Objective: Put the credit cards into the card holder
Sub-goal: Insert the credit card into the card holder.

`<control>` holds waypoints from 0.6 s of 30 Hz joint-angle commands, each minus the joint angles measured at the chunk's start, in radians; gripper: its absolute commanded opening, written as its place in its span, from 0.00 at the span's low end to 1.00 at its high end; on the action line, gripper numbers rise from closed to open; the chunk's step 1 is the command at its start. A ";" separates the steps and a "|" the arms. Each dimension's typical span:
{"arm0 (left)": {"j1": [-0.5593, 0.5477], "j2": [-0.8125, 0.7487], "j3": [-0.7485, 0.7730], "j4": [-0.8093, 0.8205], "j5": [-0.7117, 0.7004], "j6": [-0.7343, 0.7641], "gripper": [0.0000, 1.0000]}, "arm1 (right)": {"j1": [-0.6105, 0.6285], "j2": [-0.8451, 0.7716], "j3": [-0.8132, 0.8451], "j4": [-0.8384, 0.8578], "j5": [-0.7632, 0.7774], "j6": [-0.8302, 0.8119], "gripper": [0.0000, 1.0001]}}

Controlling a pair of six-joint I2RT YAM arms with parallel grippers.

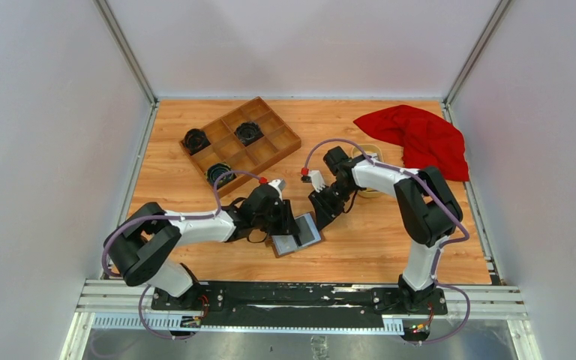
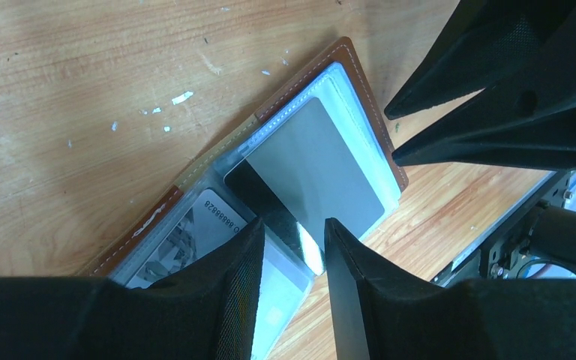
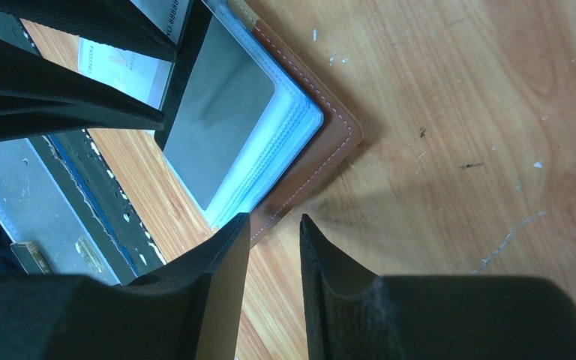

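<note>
The card holder [image 1: 298, 234] lies spread open and flat on the wooden table [image 1: 390, 247], and both arms lean in over it, one from each side. That suits the job: one tool to steady it, the other to work a card. The left gripper [image 2: 294, 226] hangs over the holder's middle fold. Its black ribbed fingers are only narrowly apart and clamp nothing, and the outer corner of a grey card [image 2: 322, 165] shows in the gap. Most of that card sits under a clear sleeve, with a dark strip on its outer end, so it looks nearly seated and wants only a nudge. On the holder's other half a white printed card [image 2: 208, 219] already lies in a pocket. The right gripper [image 3: 274, 221] hovers at the holder's outer edge, also narrowly parted and empty, probably to pin the cover. The cover is brown, leather-like and stitched pale, and its glossy bluish sleeves could let a smooth stiff card slip.
</note>
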 commanded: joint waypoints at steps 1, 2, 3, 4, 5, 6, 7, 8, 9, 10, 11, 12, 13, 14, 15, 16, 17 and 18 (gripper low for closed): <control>-0.005 0.037 0.023 -0.008 -0.018 0.002 0.42 | 0.001 0.028 0.020 -0.036 -0.020 -0.008 0.34; -0.005 0.043 0.026 -0.008 -0.017 0.001 0.42 | 0.001 0.029 0.020 -0.037 -0.021 -0.008 0.34; -0.005 0.050 0.025 -0.008 -0.015 -0.002 0.42 | 0.002 0.031 0.020 -0.037 -0.022 -0.008 0.34; -0.005 0.053 0.026 -0.006 -0.013 -0.004 0.42 | 0.003 0.032 0.020 -0.037 -0.023 -0.008 0.33; -0.005 0.058 0.027 -0.006 -0.010 -0.006 0.42 | 0.004 0.033 0.020 -0.037 -0.023 -0.008 0.33; -0.005 0.060 0.028 -0.006 -0.007 -0.008 0.42 | 0.004 0.034 0.020 -0.037 -0.023 -0.008 0.33; -0.005 0.061 0.031 -0.006 -0.006 -0.009 0.42 | 0.006 0.034 0.020 -0.037 -0.025 -0.008 0.33; -0.005 0.061 0.034 -0.006 -0.005 -0.009 0.42 | 0.006 0.036 0.021 -0.038 -0.025 -0.008 0.33; -0.005 0.059 0.036 -0.002 -0.002 -0.010 0.42 | 0.007 0.036 0.021 -0.038 -0.025 -0.008 0.33; -0.005 0.056 0.037 0.007 0.004 -0.013 0.42 | 0.008 0.038 0.022 -0.038 -0.025 -0.008 0.33; -0.005 0.054 0.039 0.018 0.008 -0.018 0.42 | 0.010 0.038 0.022 -0.038 -0.026 -0.008 0.32; -0.005 0.052 0.040 0.027 0.011 -0.023 0.42 | 0.011 0.038 0.022 -0.039 -0.026 -0.008 0.32; -0.005 0.051 0.042 0.035 0.014 -0.027 0.42 | 0.011 0.037 0.022 -0.039 -0.027 -0.008 0.32; -0.005 0.052 0.045 0.042 0.020 -0.030 0.42 | 0.011 0.037 0.022 -0.040 -0.028 -0.008 0.32; -0.005 0.056 0.048 0.050 0.026 -0.034 0.42 | 0.011 0.036 0.022 -0.040 -0.029 -0.008 0.32; -0.005 0.061 0.050 0.060 0.033 -0.038 0.42 | 0.010 0.036 0.022 -0.040 -0.030 -0.008 0.32; -0.005 0.067 0.051 0.070 0.040 -0.043 0.42 | 0.011 0.036 0.022 -0.040 -0.030 -0.007 0.32; -0.005 0.071 0.050 0.083 0.046 -0.049 0.42 | 0.010 0.036 0.023 -0.039 -0.031 -0.007 0.32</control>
